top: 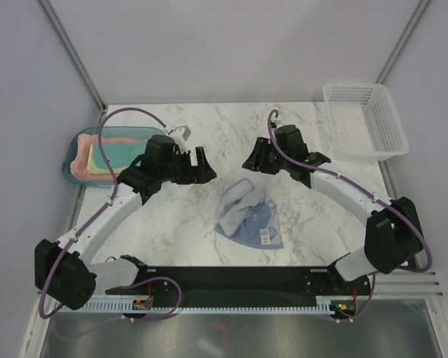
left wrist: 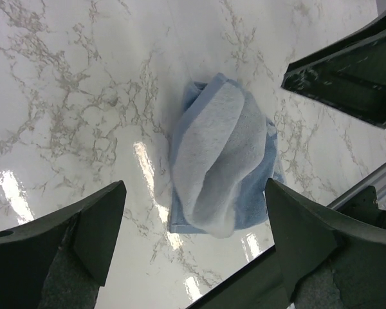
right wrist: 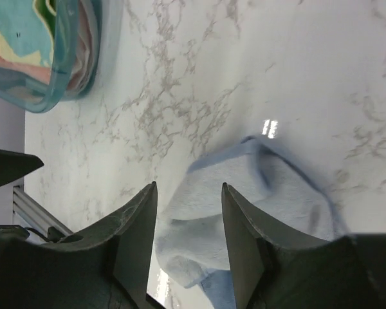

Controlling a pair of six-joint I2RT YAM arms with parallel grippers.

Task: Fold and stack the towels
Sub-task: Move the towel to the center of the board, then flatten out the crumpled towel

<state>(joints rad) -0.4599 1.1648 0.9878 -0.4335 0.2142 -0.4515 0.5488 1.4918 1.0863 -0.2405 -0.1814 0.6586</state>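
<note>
Left gripper [top: 199, 165] jaws wide apart, empty, hung just far-left of light blue towel [top: 248, 216]. Right gripper [top: 252, 162] jaws part-open, nothing between, just beyond it. Towel lay crumpled mid-table [top: 306, 216], likely dropped for regrasp. Pink towel [top: 127, 138] and yellow-teal towel [top: 116, 156] sat stacked in teal tray [top: 69, 160], far left. Open marble round blue towel; basket [top: 358, 119] far right, well apart.

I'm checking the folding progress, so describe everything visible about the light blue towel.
The light blue towel is soft terry, crumpled in a loose heap, not folded flat, with a paler flap rolled over its top. A small white tag shows near its front edge. It lies near the middle of the marble-look table, touching nothing else.
</note>
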